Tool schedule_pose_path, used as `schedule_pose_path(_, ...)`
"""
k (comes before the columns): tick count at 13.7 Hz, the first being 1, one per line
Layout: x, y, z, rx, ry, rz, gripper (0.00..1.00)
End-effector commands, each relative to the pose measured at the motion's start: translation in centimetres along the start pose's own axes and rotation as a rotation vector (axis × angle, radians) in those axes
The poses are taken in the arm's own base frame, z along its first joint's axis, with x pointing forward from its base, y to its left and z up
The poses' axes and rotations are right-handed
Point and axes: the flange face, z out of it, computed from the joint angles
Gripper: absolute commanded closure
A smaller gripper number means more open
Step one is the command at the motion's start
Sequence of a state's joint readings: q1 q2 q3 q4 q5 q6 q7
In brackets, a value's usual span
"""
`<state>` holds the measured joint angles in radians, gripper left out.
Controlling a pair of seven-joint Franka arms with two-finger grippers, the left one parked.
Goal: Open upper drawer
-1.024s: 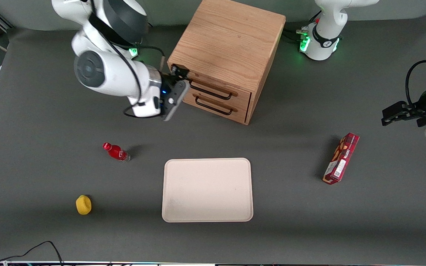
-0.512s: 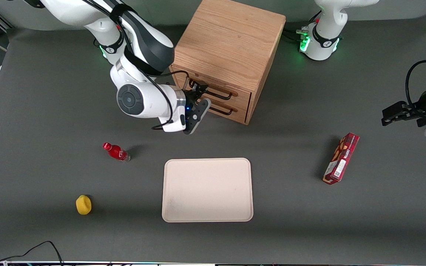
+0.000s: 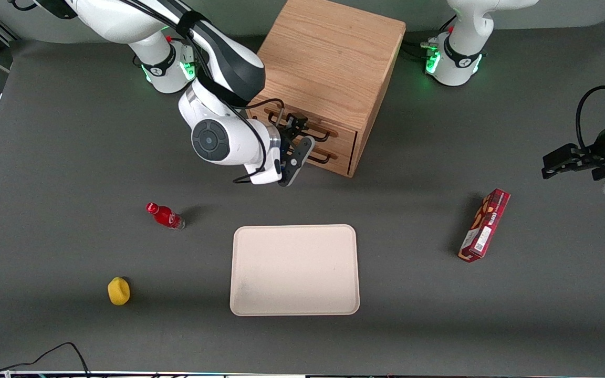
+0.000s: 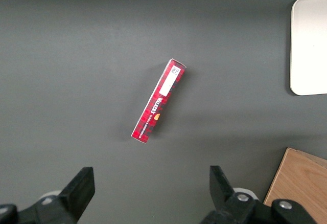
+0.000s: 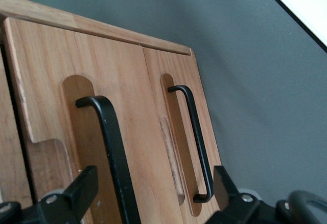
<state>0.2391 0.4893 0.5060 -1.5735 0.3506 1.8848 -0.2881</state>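
Facing the cabinet, my gripper sits directly in front of the upper drawer, level with its black bar handle. From the right wrist view I note the fingers spread wide, one on each side of that handle, not touching it. The upper drawer front lies flush with the cabinet face, shut. Below it, the lower drawer with its matching handle is likewise closed.

On the table nearer the front camera I record a cream tray; toward the working arm's end, a red bottle and a yellow object. Toward the parked arm's end lies a red box bearing a white label and white lettering I cannot read with confidence.
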Motion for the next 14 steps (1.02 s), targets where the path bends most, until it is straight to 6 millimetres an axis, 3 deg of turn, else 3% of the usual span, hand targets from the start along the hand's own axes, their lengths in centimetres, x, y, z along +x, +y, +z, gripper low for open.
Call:
schedule_pose_path(1,0.4,-0.1,1.3,-0.018,0.012,-0.005,0.0)
schedule_pose_path(6,1.5,2.1,1.8,-0.062,0.014,-0.016,0.0)
schedule_pose_path(14,3.2,7.8,-3.9,-0.087,0.082,0.028,0.0)
